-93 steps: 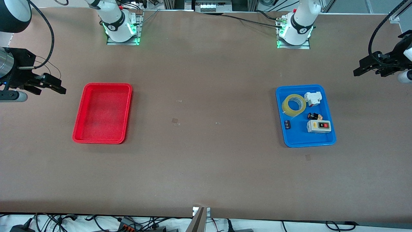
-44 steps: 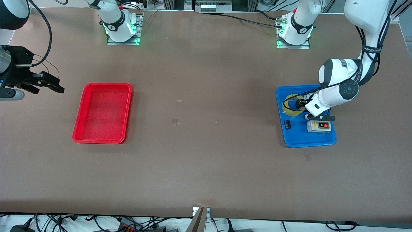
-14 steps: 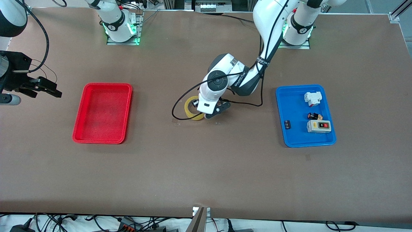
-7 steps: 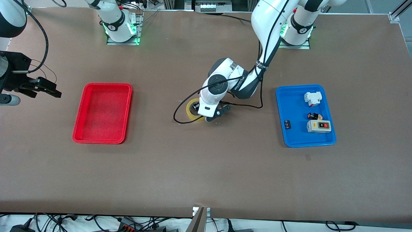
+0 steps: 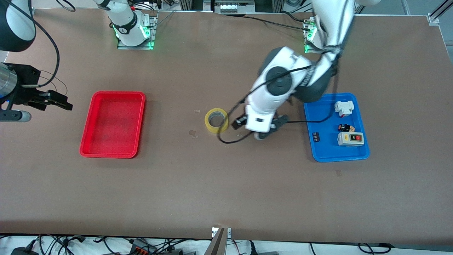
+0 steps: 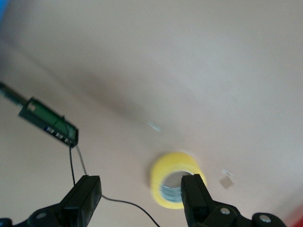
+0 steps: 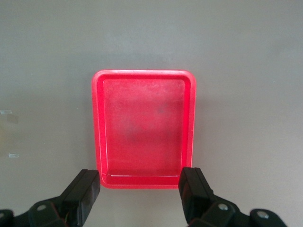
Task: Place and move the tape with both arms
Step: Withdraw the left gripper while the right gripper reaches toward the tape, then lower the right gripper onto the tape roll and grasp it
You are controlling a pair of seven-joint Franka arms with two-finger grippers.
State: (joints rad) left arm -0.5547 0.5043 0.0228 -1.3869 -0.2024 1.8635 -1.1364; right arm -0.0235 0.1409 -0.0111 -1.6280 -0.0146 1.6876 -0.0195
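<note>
Near the middle of the front view, lying flat on the brown table (image 5: 226,191): the translucent yellowish roll of packing tape (image 5: 216,120), grey-white core showing through its round hole, held by neither gripper.

Just beside it toward the blue tray, up in the air over bare tabletop: the black two-finger left gripper (image 5: 242,123) on its white jointed arm, a black cable looping below. In the left wrist view, fingers (image 6: 86,197) spread wide apart with nothing between them, the roll (image 6: 176,179) on the table partly hidden by one finger.

At the middle right of the front view: a blue rectangular plastic tray (image 5: 326,153). Inside, a white switch box (image 5: 344,108) in the corner nearest the robot bases, a small black and red round part (image 5: 345,127) below it in the picture, a grey box with red and black buttons (image 5: 350,139) nearer the camera still, and a small dark block (image 5: 315,136) by the rim facing the table's middle (all apart from one another).

At the middle left: a red rectangular plastic tray (image 5: 112,124), holding nothing.

At the far left edge of the front view, waiting in the air over the table's end: the black right gripper (image 5: 58,100). In the right wrist view, fingers (image 7: 83,191) well apart and clasping nothing, the red tray (image 7: 143,126) framed between them.
</note>
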